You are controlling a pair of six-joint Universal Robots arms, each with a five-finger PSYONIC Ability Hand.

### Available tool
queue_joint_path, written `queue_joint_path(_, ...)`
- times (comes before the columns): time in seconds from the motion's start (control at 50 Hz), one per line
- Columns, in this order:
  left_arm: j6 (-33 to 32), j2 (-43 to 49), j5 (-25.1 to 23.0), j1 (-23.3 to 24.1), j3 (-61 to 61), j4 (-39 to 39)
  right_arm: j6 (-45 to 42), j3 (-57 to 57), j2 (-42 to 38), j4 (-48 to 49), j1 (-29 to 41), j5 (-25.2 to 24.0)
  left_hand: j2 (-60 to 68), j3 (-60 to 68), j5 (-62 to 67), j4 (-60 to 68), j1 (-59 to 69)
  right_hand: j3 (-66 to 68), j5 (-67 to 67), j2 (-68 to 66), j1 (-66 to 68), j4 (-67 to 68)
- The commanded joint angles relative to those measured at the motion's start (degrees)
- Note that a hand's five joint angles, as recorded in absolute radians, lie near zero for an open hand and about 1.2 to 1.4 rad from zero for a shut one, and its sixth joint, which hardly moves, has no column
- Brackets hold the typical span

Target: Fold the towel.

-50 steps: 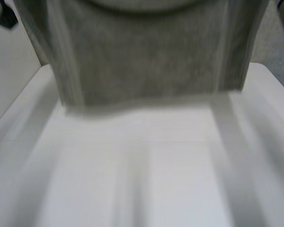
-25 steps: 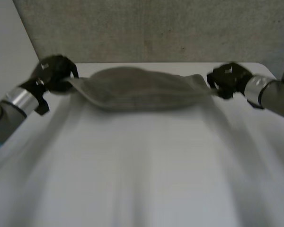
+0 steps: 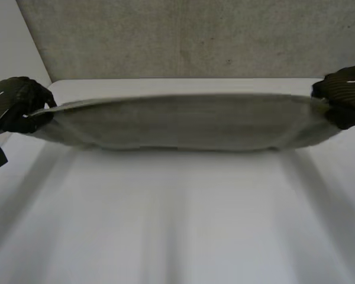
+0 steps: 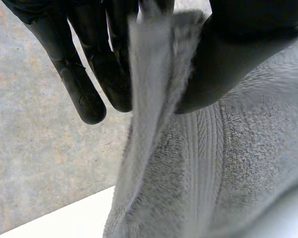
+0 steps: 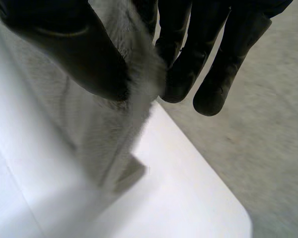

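A grey towel hangs stretched between my two hands above the white table, sagging a little in the middle. My left hand pinches its left end, and my right hand pinches its right end. In the left wrist view the thumb presses the towel's edge against the fingers. In the right wrist view the thumb and fingers clamp the towel's edge, which hangs down toward the table.
The table's far edge lies just behind the towel, with a mottled grey surface beyond it. In the right wrist view a rounded table corner lies beyond my fingertips.
The towel went from hanging in front of the camera to being held low over the table. My hands have since moved apart and nearer, stretching it wider.
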State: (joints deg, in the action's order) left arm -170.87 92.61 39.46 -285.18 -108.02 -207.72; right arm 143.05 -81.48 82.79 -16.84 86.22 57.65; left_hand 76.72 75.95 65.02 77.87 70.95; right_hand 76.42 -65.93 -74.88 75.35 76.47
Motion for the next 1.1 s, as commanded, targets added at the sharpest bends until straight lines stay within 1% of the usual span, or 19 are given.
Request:
queue_joint_path(0.02, 3.1, 0.1, -0.9, 1.8, 0.3, 0.7, -0.1, 1.5, -2.9, 0.0, -1.7, 0.6, 3.3, 4.1, 5.0, 2.1, 9.0, 3.6, -4.1, -5.1, 4.7, 3.5)
queue_joint_path(0.14, 2.9, 8.1, 0.0, 6.7, 5.1, 0.1, -0.1, 7.9, -12.0, 0.1, -0.8, 2.1, 3.3, 4.1, 5.0, 2.1, 9.0, 3.6, -4.1, -5.1, 4.7, 3.5)
queue_joint_path(0.18, 2.5, 15.8, 1.4, 9.2, 11.5, 0.6, 0.2, 12.9, -18.1, 0.1, 1.3, 4.6, 3.3, 4.1, 5.0, 2.1, 9.0, 3.6, -4.1, -5.1, 4.7, 3.5)
queue_joint_path(0.2, 2.5, 15.8, 1.4, 9.2, 11.5, 0.6, 0.2, 12.9, -18.1, 0.1, 1.3, 4.6, 3.3, 4.1, 5.0, 2.1, 9.0, 3.6, -4.1, -5.1, 4.7, 3.5)
queue_joint_path(0.24, 2.2, 22.8, 4.6, 10.7, 17.5, 1.7, 0.2, 18.3, -24.0, 0.7, 4.8, 8.0, 3.3, 4.1, 5.0, 2.1, 9.0, 3.6, -4.1, -5.1, 4.7, 3.5)
queue_joint_path(0.4, 1.2, 36.8, 11.7, 12.1, 33.5, 8.7, 0.5, 27.3, -34.4, 4.6, 8.1, 12.7, 3.3, 4.1, 5.0, 2.1, 9.0, 3.6, -4.1, -5.1, 4.7, 3.5)
queue_joint_path(0.58, 1.2, 47.0, 16.0, 15.1, 47.5, 13.6, 0.5, 34.2, -42.8, 10.0, 11.0, 18.6, 2.8, 3.6, 4.5, 1.6, 8.6, 3.6, -4.1, -5.1, 4.7, 3.5)
queue_joint_path(0.62, 1.2, 48.5, 16.5, 15.3, 49.2, 13.8, 0.4, 37.2, -45.8, 10.6, 12.0, 20.8, -1.2, -0.5, 0.5, -2.4, 4.5, 3.6, -4.1, -5.1, 4.7, 3.5)
queue_joint_path(0.66, 1.2, 50.6, 17.0, 15.9, 51.7, 14.3, 0.4, 38.5, -47.0, 10.6, 12.6, 21.5, -21.8, -21.0, -20.1, -23.0, -16.0, 3.6, -4.1, -5.1, 4.7, 3.5)
queue_joint_path(0.68, 1.2, 50.6, 17.0, 15.9, 51.7, 14.3, 0.4, 38.5, -47.0, 10.6, 12.6, 21.5, -21.9, -21.2, -20.2, -23.1, -16.2, 3.6, -4.1, -5.1, 4.7, 3.5)
queue_joint_path(0.7, 1.2, 51.1, 17.3, 16.3, 52.5, 14.4, 0.4, 39.6, -48.0, 10.6, 12.8, 22.1, -34.9, -34.1, -33.2, -36.1, -29.1, -16.0, 15.5, 14.5, -14.9, -16.1)
queue_joint_path(0.72, 1.2, 51.3, 17.8, 16.9, 52.9, 14.3, 0.5, 40.4, -48.6, 10.7, 13.2, 22.4, -49.2, -48.4, -47.5, -50.4, -43.4, -43.7, 43.2, 42.1, -42.6, -43.7)
queue_joint_path(0.74, 1.2, 51.3, 17.8, 16.9, 52.9, 14.3, 0.5, 40.4, -48.6, 10.7, 13.2, 22.4, -49.3, -48.6, -47.6, -50.5, -43.6, -44.0, 43.5, 42.4, -42.9, -44.0)
queue_joint_path(0.76, 1.2, 51.1, 18.4, 17.5, 52.9, 14.3, 0.6, 41.1, -49.1, 10.7, 13.4, 22.9, -65.8, -65.1, -64.1, -67.0, -60.1, -64.9, 64.5, 63.4, -63.9, -65.0)
queue_joint_path(0.78, 1.2, 50.8, 18.8, 18.0, 52.8, 14.2, 0.6, 41.7, -49.1, 10.6, 13.5, 23.4, -65.8, -65.1, -64.1, -67.0, -60.1, -66.4, 65.9, 64.9, -65.3, -66.5)
queue_joint_path(0.9, 1.7, 48.5, 19.2, 18.1, 52.2, 14.8, 3.6, 41.9, -46.6, 9.8, 13.7, 24.9, -66.0, -65.2, -64.3, -67.2, -60.2, -66.4, 65.9, 64.9, -65.3, -66.5)
queue_joint_path(0.94, 1.6, 44.6, 19.2, 17.7, 49.4, 15.8, 8.9, 40.0, -41.6, 9.5, 13.4, 24.7, -66.0, -65.2, -64.3, -67.2, -60.2, -66.4, 65.9, 64.9, -65.3, -66.5)
queue_joint_path(1.0, 1.4, 42.4, 19.2, 17.6, 47.1, 16.2, 11.5, 38.1, -38.9, 9.0, 12.9, 24.4, -66.0, -65.2, -64.3, -67.2, -60.2, -66.4, 65.9, 64.9, -65.3, -66.5)
queue_joint_path(1.1, 1.1, 30.3, 18.8, 17.1, 33.8, 15.5, 14.2, 25.4, -28.8, 6.7, 12.7, 22.6, -64.5, -63.7, -62.8, -65.6, -58.7, -66.4, 65.9, 64.9, -65.3, -66.5)
